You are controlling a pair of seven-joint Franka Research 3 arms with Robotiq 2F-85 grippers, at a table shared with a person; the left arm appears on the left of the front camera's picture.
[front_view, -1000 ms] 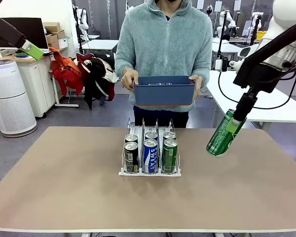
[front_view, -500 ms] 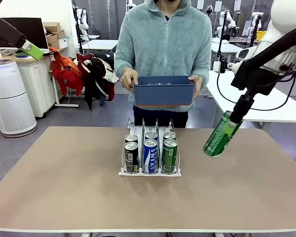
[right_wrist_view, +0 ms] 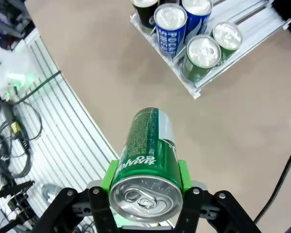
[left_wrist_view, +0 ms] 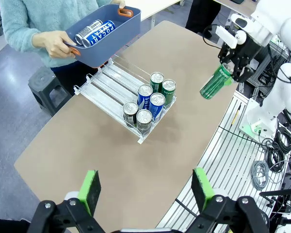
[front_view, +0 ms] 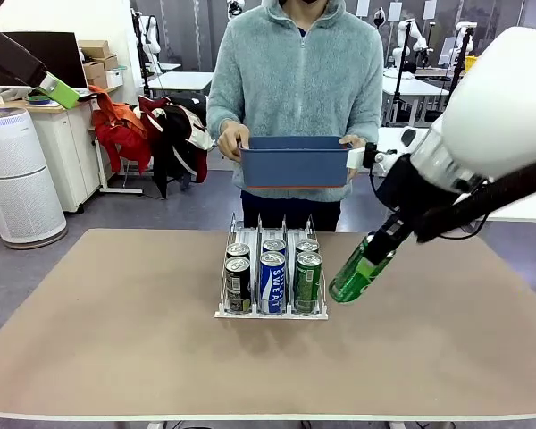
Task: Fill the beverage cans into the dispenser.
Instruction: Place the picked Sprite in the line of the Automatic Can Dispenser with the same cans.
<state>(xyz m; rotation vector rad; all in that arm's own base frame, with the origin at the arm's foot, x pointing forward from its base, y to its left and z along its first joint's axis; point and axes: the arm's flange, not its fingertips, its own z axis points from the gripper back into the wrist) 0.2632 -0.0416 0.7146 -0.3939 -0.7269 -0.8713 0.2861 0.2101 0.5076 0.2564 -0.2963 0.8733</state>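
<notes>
We see our right arm point(front_view: 482, 134) slanting down over the table point(front_view: 116, 340), the right tool point(front_view: 386, 241) clamped on a green can point(front_view: 355, 275) held tilted in the air just beside the dispenser point(front_view: 270, 315), where six cans point(front_view: 272, 271) stand. Our left tool point(left_wrist_view: 148, 187) hovers high above the table, fingers point(left_wrist_view: 90, 189) spread apart.

You see glossy metal cans point(front_view: 272, 281) in the clear plastic dispenser point(front_view: 270, 314); behind it, a matt plastic bin point(front_view: 297, 165) and a fleecy cloth sweater point(front_view: 295, 80); beneath it, a smooth matt tabletop point(front_view: 116, 331).
</notes>
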